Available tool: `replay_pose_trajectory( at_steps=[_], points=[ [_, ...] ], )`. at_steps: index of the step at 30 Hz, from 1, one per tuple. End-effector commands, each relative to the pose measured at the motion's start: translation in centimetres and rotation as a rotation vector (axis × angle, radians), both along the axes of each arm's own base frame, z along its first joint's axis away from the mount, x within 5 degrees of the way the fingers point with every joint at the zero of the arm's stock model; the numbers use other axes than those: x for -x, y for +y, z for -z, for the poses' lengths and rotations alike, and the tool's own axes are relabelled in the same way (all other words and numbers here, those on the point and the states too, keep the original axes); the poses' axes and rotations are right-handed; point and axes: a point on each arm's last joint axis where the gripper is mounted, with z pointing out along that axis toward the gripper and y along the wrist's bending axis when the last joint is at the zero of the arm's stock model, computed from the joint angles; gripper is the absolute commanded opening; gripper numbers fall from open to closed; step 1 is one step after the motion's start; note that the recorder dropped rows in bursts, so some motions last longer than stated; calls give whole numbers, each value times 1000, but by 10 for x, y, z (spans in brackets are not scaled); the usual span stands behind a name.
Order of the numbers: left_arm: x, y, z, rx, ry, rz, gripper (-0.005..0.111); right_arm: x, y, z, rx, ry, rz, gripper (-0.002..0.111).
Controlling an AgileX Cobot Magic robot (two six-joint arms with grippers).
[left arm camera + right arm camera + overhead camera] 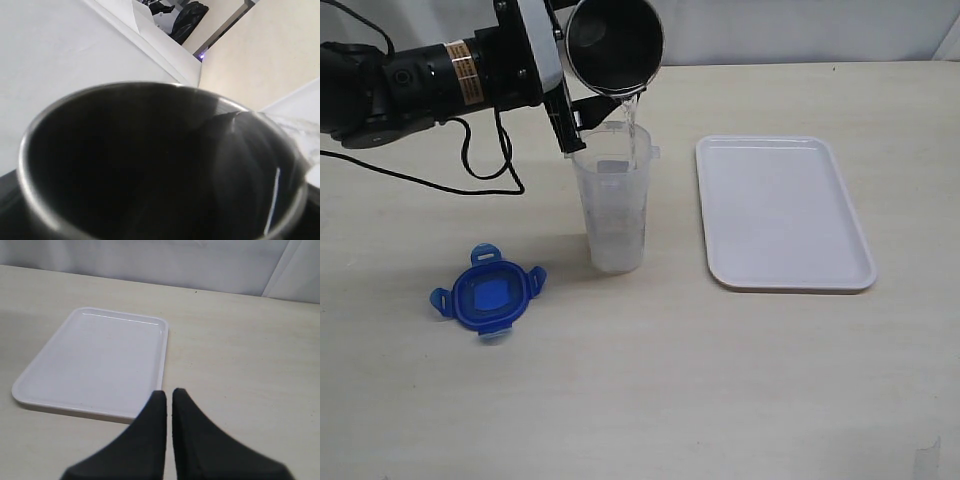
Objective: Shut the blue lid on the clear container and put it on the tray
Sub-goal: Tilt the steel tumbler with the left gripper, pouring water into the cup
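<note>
On a pale tabletop (720, 380), the left gripper (582, 118), clamped around a tilted grey steel cup (615, 45), pours water (632, 125) into the upright, uncovered clear container (615, 210), which stands between the blue lid (488, 295) lying flat and the tray (785, 210), while the right gripper (169, 405) hangs near the tray, jaws pressed together.

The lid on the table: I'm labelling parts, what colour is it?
The lid is blue, best seen in the exterior view.
</note>
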Motion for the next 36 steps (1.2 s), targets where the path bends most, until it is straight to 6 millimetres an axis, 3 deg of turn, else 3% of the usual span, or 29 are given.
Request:
replay_pose_trajectory(
  at_steps=[1,36],
  points=[
    [0,-1,-17,46,-74,10,0,0,0,0,-10,-5,3,4],
    [0,0,-17,23,-114,2,0,0,0,0,-10,-5,3,4]
  ],
)
